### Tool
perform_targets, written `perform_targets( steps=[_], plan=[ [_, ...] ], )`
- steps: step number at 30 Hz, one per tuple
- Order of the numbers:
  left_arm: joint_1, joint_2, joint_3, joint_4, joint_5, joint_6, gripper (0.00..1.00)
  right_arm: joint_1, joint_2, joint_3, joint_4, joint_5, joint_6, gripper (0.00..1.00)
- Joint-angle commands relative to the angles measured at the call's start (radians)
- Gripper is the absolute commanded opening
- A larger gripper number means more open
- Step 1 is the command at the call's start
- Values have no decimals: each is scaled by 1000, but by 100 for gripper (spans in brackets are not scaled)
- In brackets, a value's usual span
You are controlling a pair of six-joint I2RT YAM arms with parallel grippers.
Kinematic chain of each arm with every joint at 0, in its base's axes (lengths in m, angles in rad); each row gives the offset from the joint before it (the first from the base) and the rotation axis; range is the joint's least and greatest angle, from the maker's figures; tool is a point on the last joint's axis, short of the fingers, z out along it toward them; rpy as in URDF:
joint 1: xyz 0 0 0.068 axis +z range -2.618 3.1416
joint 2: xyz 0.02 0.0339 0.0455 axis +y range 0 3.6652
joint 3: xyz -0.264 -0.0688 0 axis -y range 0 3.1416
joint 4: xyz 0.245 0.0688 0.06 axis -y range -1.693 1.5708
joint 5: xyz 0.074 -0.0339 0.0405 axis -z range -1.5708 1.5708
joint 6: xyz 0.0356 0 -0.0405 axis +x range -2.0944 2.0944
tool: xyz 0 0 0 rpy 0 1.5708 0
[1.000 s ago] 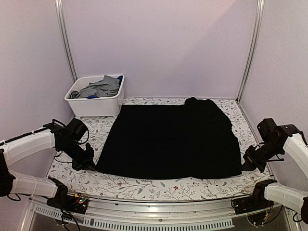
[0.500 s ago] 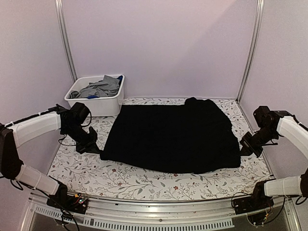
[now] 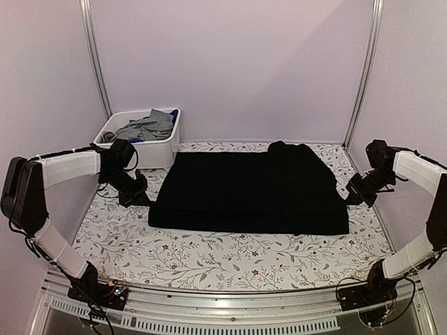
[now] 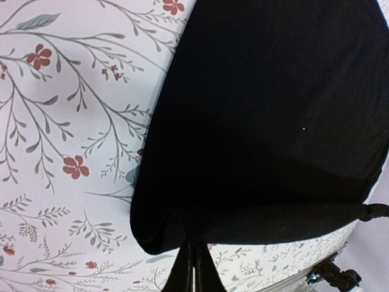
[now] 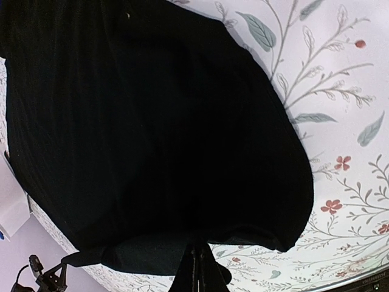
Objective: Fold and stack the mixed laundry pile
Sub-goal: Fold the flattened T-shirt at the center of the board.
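Note:
A black T-shirt [image 3: 251, 192] lies across the middle of the floral table, its near part doubled over onto itself. My left gripper [image 3: 142, 199] is shut on the shirt's left edge, and my right gripper [image 3: 349, 194] is shut on its right edge. In the left wrist view the closed jaws [image 4: 193, 255] pinch a gathered fold of black cloth [image 4: 261, 121]. The right wrist view shows the same: closed jaws [image 5: 194, 255] on a doubled black hem [image 5: 152, 121]. A grey shirt [image 3: 148, 126] and a bright blue garment [image 3: 134, 140] lie crumpled in the bin.
The white plastic bin [image 3: 136, 150] stands at the back left corner, just behind my left arm. Bare floral tablecloth [image 3: 230, 258] shows between the shirt and the table's near edge. Purple walls close in the back and both sides.
Both grippers have moved from the near edge toward the back, carrying the shirt's near hem with them. The shirt now covers less of the table front to back.

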Motion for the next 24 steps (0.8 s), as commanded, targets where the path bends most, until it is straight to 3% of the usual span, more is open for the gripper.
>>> perform_targets(
  steps=[1,13,24],
  plan=[
    [13,55,43,80,-10,28,0,-13,77,57,97,21,-46,0],
    [13,201,115,153,-25,63,0,-18,252,123,194,18,-84,0],
    [23,237,113,163,-37,73,0,-18,337,166,234,-24,-89,0]
  ],
)
